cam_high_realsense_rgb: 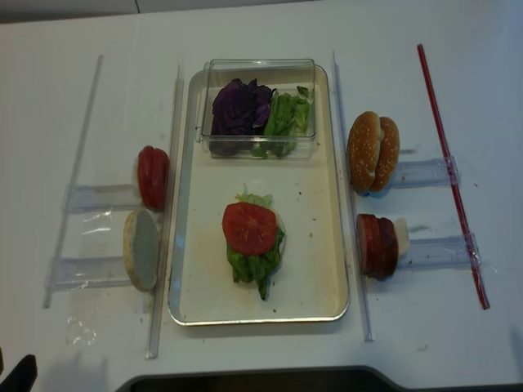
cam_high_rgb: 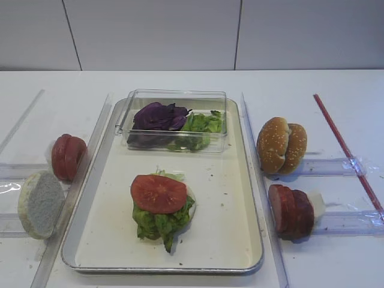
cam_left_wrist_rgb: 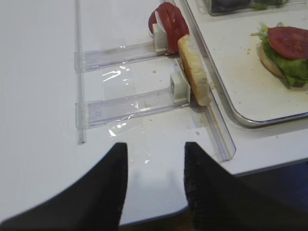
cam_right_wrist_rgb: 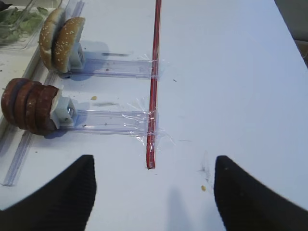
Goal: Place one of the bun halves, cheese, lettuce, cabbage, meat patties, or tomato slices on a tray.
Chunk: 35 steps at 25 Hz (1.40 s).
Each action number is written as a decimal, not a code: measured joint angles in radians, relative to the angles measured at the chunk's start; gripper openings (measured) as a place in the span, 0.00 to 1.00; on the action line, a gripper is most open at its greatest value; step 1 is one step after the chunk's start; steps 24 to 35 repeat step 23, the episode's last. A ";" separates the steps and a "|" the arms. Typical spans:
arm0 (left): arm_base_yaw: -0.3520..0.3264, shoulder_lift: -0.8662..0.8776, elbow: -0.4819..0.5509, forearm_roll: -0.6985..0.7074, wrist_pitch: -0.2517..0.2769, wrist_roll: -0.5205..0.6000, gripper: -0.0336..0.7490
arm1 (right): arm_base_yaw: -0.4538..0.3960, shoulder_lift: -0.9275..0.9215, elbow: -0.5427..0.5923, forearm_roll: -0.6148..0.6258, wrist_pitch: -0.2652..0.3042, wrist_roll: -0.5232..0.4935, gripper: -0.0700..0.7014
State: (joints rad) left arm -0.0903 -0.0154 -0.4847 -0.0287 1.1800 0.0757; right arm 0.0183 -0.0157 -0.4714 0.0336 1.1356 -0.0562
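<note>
1. The tray [cam_high_rgb: 252, 198] lies at the centre of the white desk [cam_high_rgb: 336, 90] in the exterior high view, its long sides running from the top to the bottom of the frame.
2. In the lower middle of the tray sits a stack: a tomato slice [cam_high_rgb: 158, 193] lies flat on top of lettuce [cam_high_rgb: 161, 223], and the left wrist view shows a pale bun half [cam_left_wrist_rgb: 267, 61] under the leaves.
3. A clear plastic box [cam_high_rgb: 174, 120] rests on the upper end of the tray, with purple cabbage [cam_high_rgb: 159, 116] on its left side and more green leaves [cam_high_rgb: 203, 123] on its right.
4. Left of the tray, more tomato slices [cam_high_rgb: 67, 156] stand on edge in a clear holder [cam_left_wrist_rgb: 115, 50], and below them a bun half [cam_high_rgb: 40, 203] stands with its pale cut face showing.
5. Right of the tray, two sesame bun halves [cam_high_rgb: 281, 144] stand on edge, and below them stand the meat patties [cam_high_rgb: 291, 210].
6. A red strip [cam_high_rgb: 345, 147] is taped along the far right of the desk.
7. The left gripper [cam_left_wrist_rgb: 156, 180] hangs over the desk at the bottom of its wrist view, its jaws apart and holding nothing.
8. The right gripper [cam_right_wrist_rgb: 154, 192] stands wide and empty above bare desk, low in its wrist view.
</note>
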 joint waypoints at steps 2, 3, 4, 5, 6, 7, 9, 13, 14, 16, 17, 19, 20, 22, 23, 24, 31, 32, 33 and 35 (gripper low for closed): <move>0.000 0.000 0.000 0.000 0.000 0.000 0.39 | 0.000 0.000 0.000 0.000 0.000 0.000 0.77; 0.000 0.000 0.000 0.000 0.000 0.000 0.39 | 0.000 0.000 0.000 0.000 0.000 0.000 0.77; 0.000 0.000 0.000 0.000 0.000 0.000 0.39 | 0.000 0.000 0.000 0.000 0.000 0.000 0.77; 0.000 0.000 0.000 0.000 0.000 0.000 0.39 | 0.000 0.000 0.000 0.000 0.000 0.000 0.76; 0.000 0.000 0.000 0.000 0.000 0.000 0.39 | 0.000 0.000 0.000 0.000 0.000 0.000 0.76; 0.000 0.000 0.000 0.000 0.000 0.000 0.39 | 0.000 0.000 0.000 0.000 0.000 0.000 0.75; 0.000 0.000 0.000 0.000 0.000 0.000 0.39 | 0.000 0.000 0.000 0.000 0.000 0.000 0.74; 0.000 0.000 0.000 0.000 0.000 0.000 0.39 | 0.000 0.000 0.000 0.000 0.000 0.000 0.71; 0.000 0.000 0.000 0.000 0.000 0.000 0.39 | 0.000 0.000 0.000 0.000 0.000 0.000 0.71; 0.000 0.000 0.000 0.000 0.000 0.000 0.39 | 0.000 0.000 0.000 0.000 0.000 0.000 0.70; 0.000 0.000 0.000 0.000 0.000 0.000 0.39 | 0.000 0.000 0.000 0.000 0.000 0.000 0.70; 0.000 0.000 0.000 0.000 0.000 0.000 0.39 | 0.000 0.000 0.000 0.000 0.000 0.000 0.70; 0.000 0.000 0.000 0.000 0.000 0.000 0.39 | 0.000 0.000 0.000 0.000 0.000 0.000 0.70; 0.000 0.000 0.000 0.000 0.000 0.000 0.39 | 0.000 0.000 0.000 0.000 0.000 0.000 0.70; 0.000 0.000 0.000 0.000 0.000 0.000 0.39 | 0.000 0.000 0.000 0.000 0.000 0.000 0.70; 0.000 0.000 0.000 0.000 0.000 0.000 0.39 | 0.000 0.000 0.000 0.000 0.000 0.000 0.70; 0.000 0.000 0.000 0.000 0.000 0.000 0.39 | 0.000 0.000 0.000 0.000 0.000 0.000 0.70; 0.000 0.000 0.000 0.000 0.000 0.000 0.39 | 0.000 0.000 0.000 0.000 0.000 0.000 0.70; 0.000 0.000 0.000 0.000 0.000 0.000 0.39 | 0.000 0.000 0.000 0.000 0.000 0.000 0.70; 0.000 0.000 0.000 0.000 0.000 0.000 0.39 | 0.000 0.000 0.000 0.000 0.000 0.000 0.70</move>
